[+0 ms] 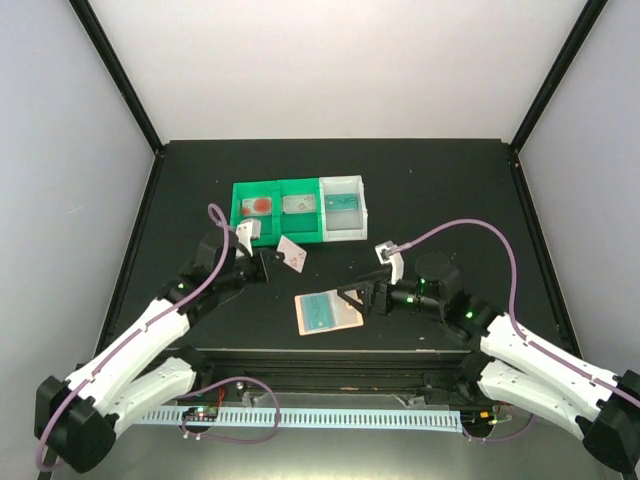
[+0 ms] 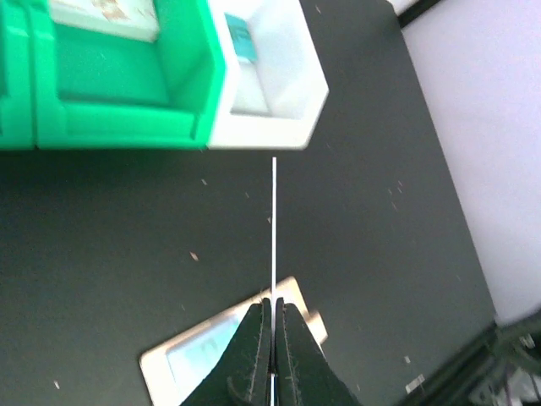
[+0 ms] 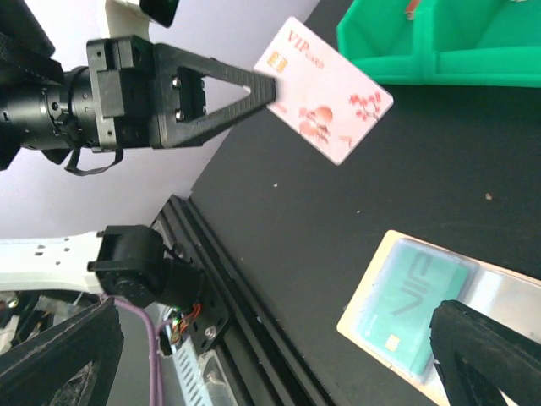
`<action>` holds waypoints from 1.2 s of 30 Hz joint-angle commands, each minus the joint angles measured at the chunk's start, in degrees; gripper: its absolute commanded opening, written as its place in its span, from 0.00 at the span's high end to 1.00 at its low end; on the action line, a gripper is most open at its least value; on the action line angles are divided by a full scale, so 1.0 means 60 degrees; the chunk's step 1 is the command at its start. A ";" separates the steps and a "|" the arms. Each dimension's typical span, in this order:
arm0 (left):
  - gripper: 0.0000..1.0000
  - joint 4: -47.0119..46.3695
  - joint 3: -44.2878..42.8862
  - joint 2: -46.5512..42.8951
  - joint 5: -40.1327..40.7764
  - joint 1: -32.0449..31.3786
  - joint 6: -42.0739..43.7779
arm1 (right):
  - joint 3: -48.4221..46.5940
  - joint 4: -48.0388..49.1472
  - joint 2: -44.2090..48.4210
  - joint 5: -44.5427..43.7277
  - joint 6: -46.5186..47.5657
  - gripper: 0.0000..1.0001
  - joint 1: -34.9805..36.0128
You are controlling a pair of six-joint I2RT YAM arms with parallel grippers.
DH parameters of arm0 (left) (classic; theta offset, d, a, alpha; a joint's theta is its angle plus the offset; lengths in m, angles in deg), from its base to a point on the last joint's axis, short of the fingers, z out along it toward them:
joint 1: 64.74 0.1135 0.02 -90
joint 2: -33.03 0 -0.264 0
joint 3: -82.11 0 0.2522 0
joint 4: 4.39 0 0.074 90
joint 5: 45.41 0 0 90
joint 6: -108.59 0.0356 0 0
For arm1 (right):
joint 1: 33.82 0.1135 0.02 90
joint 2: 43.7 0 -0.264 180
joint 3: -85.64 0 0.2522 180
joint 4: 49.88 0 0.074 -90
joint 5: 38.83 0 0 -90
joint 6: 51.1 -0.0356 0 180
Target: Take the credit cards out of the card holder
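Observation:
The tan card holder (image 1: 345, 322) lies flat on the black table, with a teal credit card (image 1: 320, 309) showing in its pocket. My left gripper (image 1: 278, 258) hangs above and to the left of it, shut on a pink-white card (image 1: 293, 254) with red blossoms. In the left wrist view that card (image 2: 273, 211) appears edge-on as a thin line between the shut fingers (image 2: 254, 338). The right wrist view shows the pink card (image 3: 325, 89), the holder (image 3: 363, 313) and the teal card (image 3: 414, 313). My right gripper (image 3: 275, 321) stands wide open beside the holder's right end, holding nothing.
A three-compartment tray (image 1: 282, 236), green with a white right section, stands behind the holder. Each of its compartments holds a card, the white one a teal card (image 1: 342, 201). The table's front rail (image 3: 245, 279) runs close to the holder.

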 commanded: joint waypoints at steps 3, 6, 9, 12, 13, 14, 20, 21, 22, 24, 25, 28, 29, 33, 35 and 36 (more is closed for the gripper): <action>0.98 -0.1363 -0.1322 0.1880 0.1249 0.0432 0.0114 | -0.0359 -0.0396 0.0180 -0.0996 -0.0306 0.00 -0.0009; 0.98 -0.1677 -0.1885 0.2831 0.1668 0.0592 0.0051 | -0.0407 -0.0292 0.0097 -0.1029 -0.0409 0.00 -0.0016; 0.98 -0.1963 -0.2405 0.3797 0.1882 0.0737 -0.0144 | -0.0591 -0.0540 -0.0132 -0.1124 -0.0303 0.00 -0.0017; 0.98 -0.2462 -0.2785 0.4757 0.2157 0.0774 -0.0359 | -0.0699 -0.0645 -0.0368 -0.1119 -0.0148 0.00 -0.0025; 0.98 -0.2624 -0.2881 0.5008 0.2267 0.0791 -0.0473 | -0.0769 -0.0710 -0.0440 -0.1124 -0.0092 0.00 -0.0025; 0.98 -0.2754 -0.2968 0.5271 0.2340 0.0823 -0.0575 | -0.0825 -0.0775 -0.0502 -0.1117 -0.0041 0.00 -0.0021; 0.99 -0.3009 -0.4086 0.6867 0.2440 0.0988 -0.0616 | -0.0836 -0.0827 -0.0607 -0.1145 0.0070 0.00 -0.0013; 0.98 -0.3000 -0.4261 0.7087 0.2497 0.1005 -0.0617 | -0.0799 -0.0805 -0.0603 -0.1144 0.0056 0.00 -0.0022; 0.98 -0.3049 -0.4366 0.7333 0.2581 0.1005 -0.0646 | -0.0769 -0.0787 -0.0607 -0.1102 0.0038 0.00 -0.0027; 0.98 -0.3150 -0.4537 0.7632 0.2810 0.1016 -0.0697 | -0.0739 -0.0769 -0.0596 -0.1042 -0.0002 0.00 -0.0021; 0.98 -0.3164 -0.4644 0.7788 0.2957 0.1038 -0.0715 | -0.0717 -0.0770 -0.0593 -0.1017 -0.0022 0.00 -0.0021; 0.99 -0.3003 -0.5096 0.8269 0.3241 0.1099 -0.0737 | -0.0722 -0.0856 -0.0532 -0.1086 -0.0068 0.00 -0.0019; 0.98 -0.2941 -0.5239 0.8432 0.3315 0.1107 -0.0722 | -0.0757 -0.0944 -0.0490 -0.1113 -0.0082 0.00 -0.0026; 0.98 -0.2877 -0.5648 0.8965 0.3370 0.1112 -0.0727 | -0.0762 -0.1093 -0.0164 -0.1207 -0.0018 0.00 -0.0020; 0.98 -0.2973 -0.5725 0.9171 0.3350 0.1108 -0.0785 | -0.0716 -0.1133 -0.0024 -0.1327 0.0043 0.00 -0.0025; 0.99 -0.3029 -0.5761 0.9253 0.3339 0.1104 -0.0808 | -0.0720 -0.1204 0.0035 -0.1366 0.0086 0.00 -0.0014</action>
